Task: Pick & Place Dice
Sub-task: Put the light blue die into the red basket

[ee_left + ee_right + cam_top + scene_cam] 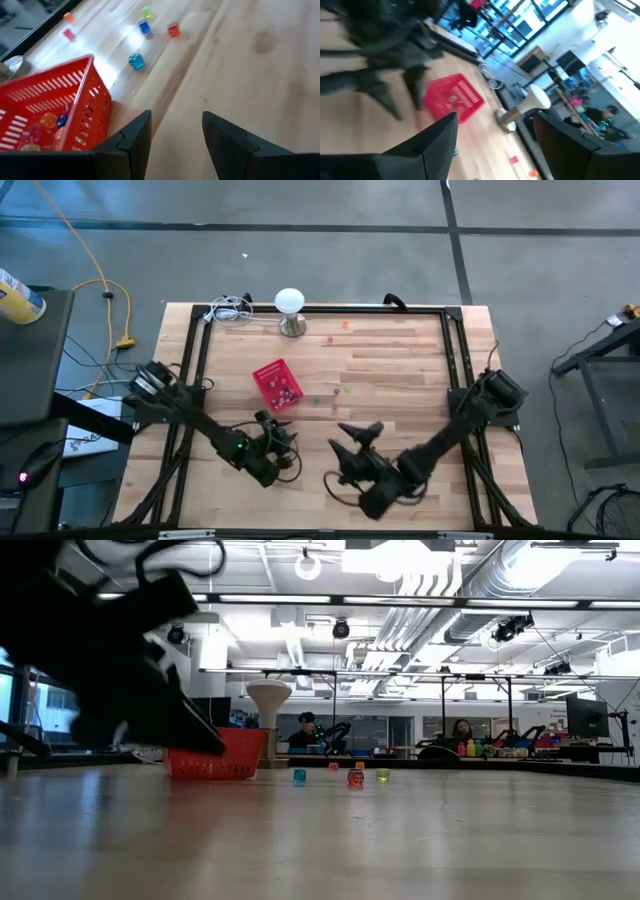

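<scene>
Nearby — tiny translucent dice (136, 61), red mesh basket (47, 115)

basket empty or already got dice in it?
Not empty. The left wrist view shows several dice through the basket mesh, orange and blue among them. More lie loose on the table.

Basket (277, 384): on the worktop (400, 370), left of centre, some dice inside.
Loose dice (336, 391): scattered right of the basket.
Lamp (290, 310): far edge, behind the basket.
Left gripper (283, 430): just before the basket.
Right gripper (352, 433): near edge, centre.
</scene>
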Action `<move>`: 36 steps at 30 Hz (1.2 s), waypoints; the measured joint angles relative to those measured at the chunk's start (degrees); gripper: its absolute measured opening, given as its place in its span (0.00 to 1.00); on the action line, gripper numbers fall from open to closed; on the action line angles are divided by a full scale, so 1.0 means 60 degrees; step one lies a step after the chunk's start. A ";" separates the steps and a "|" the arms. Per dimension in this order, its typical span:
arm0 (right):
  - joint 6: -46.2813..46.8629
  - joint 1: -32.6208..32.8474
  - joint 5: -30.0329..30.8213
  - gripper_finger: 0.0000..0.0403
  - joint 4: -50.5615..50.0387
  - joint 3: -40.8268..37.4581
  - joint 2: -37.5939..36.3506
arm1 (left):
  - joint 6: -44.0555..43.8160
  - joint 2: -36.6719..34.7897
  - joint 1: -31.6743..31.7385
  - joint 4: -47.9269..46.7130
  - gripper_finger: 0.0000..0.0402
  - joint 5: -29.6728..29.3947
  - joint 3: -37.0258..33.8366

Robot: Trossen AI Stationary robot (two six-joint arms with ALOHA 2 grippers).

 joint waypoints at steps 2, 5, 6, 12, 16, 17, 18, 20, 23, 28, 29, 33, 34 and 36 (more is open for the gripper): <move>0.0488 0.0283 -0.0014 0.63 -0.0438 -0.0022 -0.0017 | -0.0010 0.0354 0.0171 0.0545 0.42 -0.0084 -0.0004; 0.0943 0.0513 0.0007 0.63 -0.0765 -0.0018 -0.0043 | -0.0252 0.0775 0.0461 0.1622 0.42 -0.0057 0.0000; 0.1058 0.0578 -0.0012 0.63 -0.0842 -0.0018 -0.0046 | -0.0261 0.0944 0.0563 0.2067 0.42 0.0022 0.0002; 0.1385 0.0649 -0.0093 0.63 -0.1135 -0.0018 -0.0046 | -0.0284 0.1947 0.1098 0.4419 0.42 0.0066 0.0004; 0.1393 0.0645 -0.0767 0.63 -0.1197 -0.0018 -0.0046 | -0.0303 0.2362 0.1441 0.5170 0.42 -0.0049 0.0018; 0.1397 0.0645 -0.0945 0.63 -0.1204 -0.0018 -0.0046 | -0.0312 0.2427 0.1512 0.5240 0.42 -0.0055 0.0025; 0.1397 0.0645 -0.1115 0.63 -0.1201 -0.0018 -0.0046 | -0.0318 0.2442 0.1570 0.5256 0.42 -0.0058 0.0026; 0.1397 0.0645 -0.1345 0.63 -0.1229 -0.0018 -0.0046 | -0.0226 0.2448 0.1672 0.5274 0.42 -0.0069 0.0031; 0.1397 0.0645 -0.1363 0.63 -0.1230 -0.0018 -0.0046 | 0.0481 0.2480 0.1882 0.5523 0.42 -0.0322 0.0021; 0.1393 0.0645 -0.1341 0.63 -0.1248 -0.0018 -0.0046 | 0.1250 0.2490 0.2443 0.5668 0.42 -0.0590 0.0004; 0.1393 0.0645 -0.1341 0.63 -0.1248 -0.0018 -0.0046 | 0.1254 0.2490 0.2564 0.5672 0.42 -0.0551 0.0004; 0.1393 0.0645 -0.1350 0.63 -0.1252 -0.0018 -0.0046 | 0.1257 0.2466 0.2997 0.5751 0.42 0.0213 0.0004; 0.1393 0.0645 -0.1358 0.63 -0.1252 -0.0018 -0.0046 | 0.1254 0.2460 0.3075 0.5787 0.42 0.0408 0.0004; 0.1393 0.0645 -0.1370 0.63 -0.1252 -0.0018 -0.0046 | 0.1254 0.2457 0.3158 0.5808 0.42 0.0553 0.0011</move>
